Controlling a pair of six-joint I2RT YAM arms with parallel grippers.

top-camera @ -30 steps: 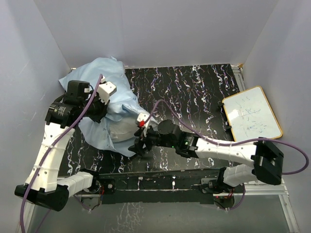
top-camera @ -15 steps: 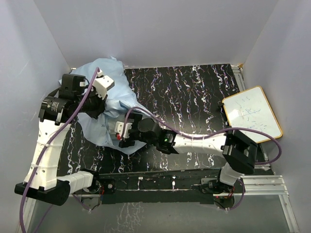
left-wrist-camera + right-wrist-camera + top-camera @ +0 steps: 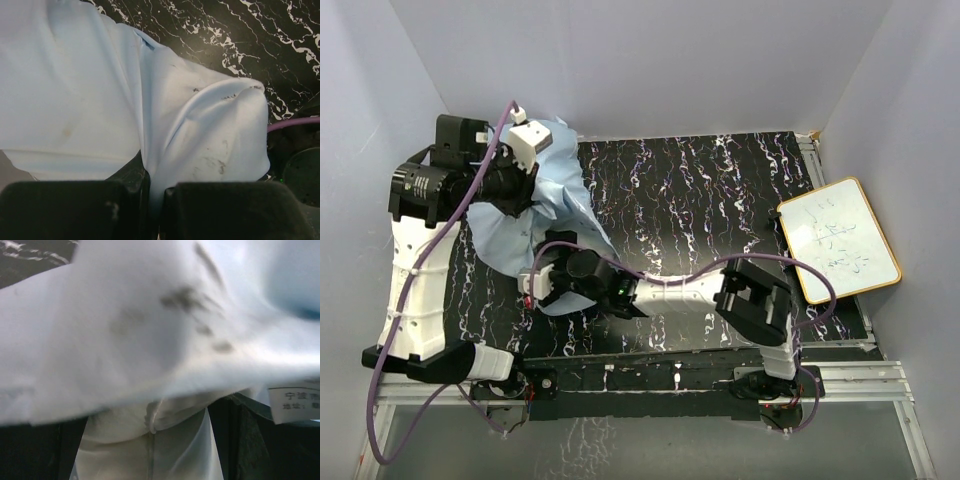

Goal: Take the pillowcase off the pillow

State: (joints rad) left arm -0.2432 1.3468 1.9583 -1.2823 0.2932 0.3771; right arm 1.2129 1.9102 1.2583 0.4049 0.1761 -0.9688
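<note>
Because the pillowcase (image 3: 75,90) is limp and slippery, the left hand (image 3: 152,189) pinches a fold; whether the right hand (image 3: 538,287) grips is unclear.

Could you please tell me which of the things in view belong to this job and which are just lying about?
Part of the job:
- light-blue pillowcase
- off-white pillow, showing beneath the case in the right wrist view

Just lying about:
- wood-framed whiteboard, far right in the top view
</note>
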